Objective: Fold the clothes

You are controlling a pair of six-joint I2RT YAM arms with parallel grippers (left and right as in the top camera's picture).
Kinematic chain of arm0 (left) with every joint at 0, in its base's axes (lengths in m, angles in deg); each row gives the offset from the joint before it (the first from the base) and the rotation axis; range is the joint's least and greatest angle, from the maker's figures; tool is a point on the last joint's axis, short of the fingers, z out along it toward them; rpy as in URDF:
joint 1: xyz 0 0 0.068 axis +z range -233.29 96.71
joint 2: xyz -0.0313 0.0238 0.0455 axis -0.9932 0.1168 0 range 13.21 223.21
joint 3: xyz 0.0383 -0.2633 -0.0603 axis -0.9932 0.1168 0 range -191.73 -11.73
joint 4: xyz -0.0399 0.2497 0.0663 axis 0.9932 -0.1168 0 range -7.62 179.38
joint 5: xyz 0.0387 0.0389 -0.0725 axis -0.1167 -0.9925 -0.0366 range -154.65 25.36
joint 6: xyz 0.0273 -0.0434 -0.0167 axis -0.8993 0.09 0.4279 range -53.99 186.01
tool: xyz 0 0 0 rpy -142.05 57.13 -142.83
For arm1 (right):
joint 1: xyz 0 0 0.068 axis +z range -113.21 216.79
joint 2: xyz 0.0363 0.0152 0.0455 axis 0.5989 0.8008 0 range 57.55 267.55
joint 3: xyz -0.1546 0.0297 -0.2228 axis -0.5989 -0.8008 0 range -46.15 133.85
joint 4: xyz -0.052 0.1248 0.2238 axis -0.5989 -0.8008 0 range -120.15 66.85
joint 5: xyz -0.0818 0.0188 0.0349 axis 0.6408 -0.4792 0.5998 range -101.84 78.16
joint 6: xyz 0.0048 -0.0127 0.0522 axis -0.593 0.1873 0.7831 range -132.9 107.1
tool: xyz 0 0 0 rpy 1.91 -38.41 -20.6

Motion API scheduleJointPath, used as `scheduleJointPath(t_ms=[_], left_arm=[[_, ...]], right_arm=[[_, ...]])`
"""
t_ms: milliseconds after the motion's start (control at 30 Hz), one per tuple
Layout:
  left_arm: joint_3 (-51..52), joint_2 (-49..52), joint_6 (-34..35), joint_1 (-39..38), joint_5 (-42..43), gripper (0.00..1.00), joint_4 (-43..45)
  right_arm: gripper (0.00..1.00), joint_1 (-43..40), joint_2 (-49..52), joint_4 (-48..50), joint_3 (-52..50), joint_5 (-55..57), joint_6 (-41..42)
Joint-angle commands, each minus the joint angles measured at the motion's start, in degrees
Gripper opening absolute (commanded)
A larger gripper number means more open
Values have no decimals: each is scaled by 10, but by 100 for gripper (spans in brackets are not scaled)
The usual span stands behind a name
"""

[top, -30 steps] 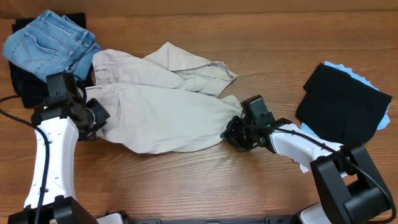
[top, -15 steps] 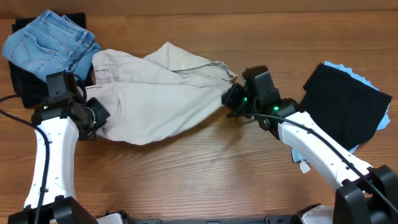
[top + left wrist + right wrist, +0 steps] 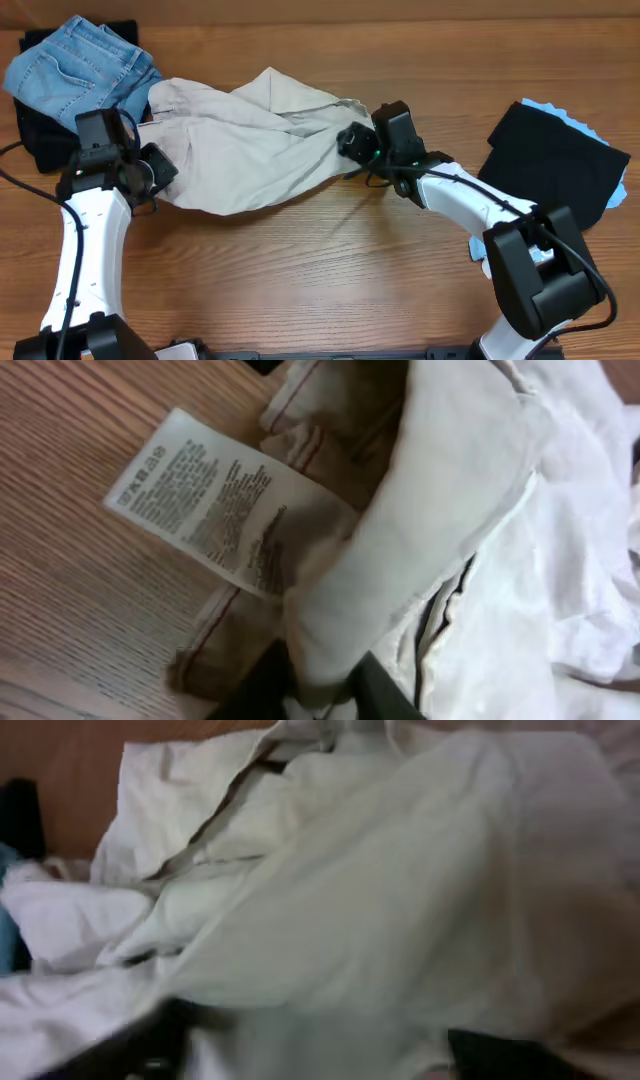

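Note:
The clothes, large cream trousers, lie bunched across the table's left centre with one end folded back over the rest. My left gripper is at their left edge. In the left wrist view it is shut on a fold of the cream cloth, next to the white printed label. My right gripper sits at the trousers' right edge. In the right wrist view its jaws stand wide apart, with loose cream cloth lying in front of them and nothing pinched.
Blue jeans rest on a black garment at the far left corner. A folded black garment lies on a blue cloth at the right. Bare wooden table runs along the front.
My right gripper carried the trousers' right end up and toward the far side over the garment, then opened and let go. The left gripper shifted slightly up, still on the cloth.

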Motion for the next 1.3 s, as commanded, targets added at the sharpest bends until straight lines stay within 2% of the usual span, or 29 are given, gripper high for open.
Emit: scheduleJointPath(t_ms=[0,67,167,300,600,633,667,700,733,800,833,1000,1133,1267], left_arm=[[4,26,-1,-1,-4,36,9],[4,50,-4,-1,-4,41,5],[3,53,-21,-1,-4,45,8],[3,53,-19,-1,-4,47,21],[3,53,-13,-1,-3,47,23],[3,53,-13,-1,-3,47,22],[3,53,-14,-1,-3,45,21],[3,53,-14,-1,-4,39,19],[3,53,-14,-1,-3,30,17],[3,52,-17,-1,-3,5,12],[1,51,-23,-1,0,4,4],[-16,16,-44,-4,23,4,-46],[-19,-60,-42,-10,28,4,-89],[-19,-147,3,-11,27,4,-156]], right_arm=[[100,-5,-9,-34,24,3,-62],[100,-33,-11,-103,54,2,-95],[100,-70,-12,-161,65,-24,-98],[100,-93,-12,-162,63,-97,-115],[96,-54,7,-134,61,-94,-145],[90,-52,16,-125,61,-94,-145],[70,-52,22,-116,61,-94,-145],[52,-52,23,-109,61,-94,-145],[38,-52,23,-99,62,-94,-145],[11,-52,21,-96,70,-103,-145],[4,-54,19,-102,78,-110,-144],[4,-56,-26,-156,102,-89,-145],[4,-56,-117,-212,104,-62,-128],[4,-50,-220,-283,105,-37,-101]])
